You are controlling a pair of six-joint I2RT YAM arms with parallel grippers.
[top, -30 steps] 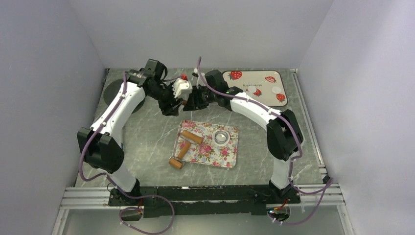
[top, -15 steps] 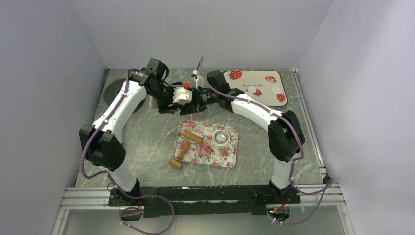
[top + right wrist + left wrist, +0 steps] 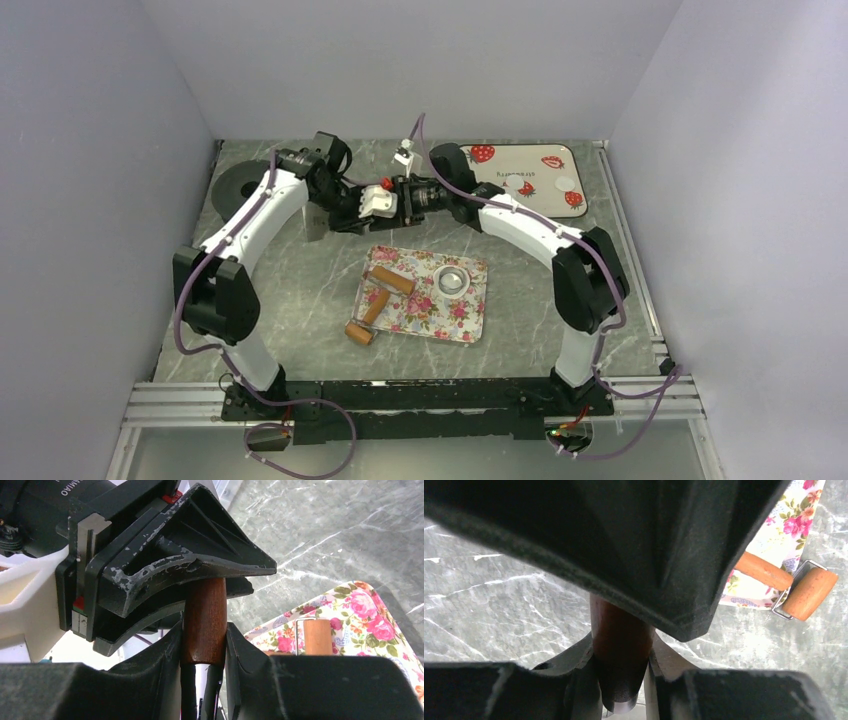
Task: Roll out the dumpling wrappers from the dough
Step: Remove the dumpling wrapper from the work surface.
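Observation:
Both grippers meet in the air behind the floral tray, on one dark brown wooden handle. My right gripper is shut on the handle's upper end. My left gripper grips the same handle, with a finger pressed on each side. From above, the left gripper and right gripper are tip to tip. Two dumpling wrappers lie as white discs on the strawberry tray at the back right. No dough is in view.
On the floral tray lie a wooden roller and a metal ring cutter; the roller's end hangs over the tray's edge. A black disc sits at the back left of the marble table.
My left gripper shut on the wooden handle. The right gripper kept its grip and shifted slightly right.

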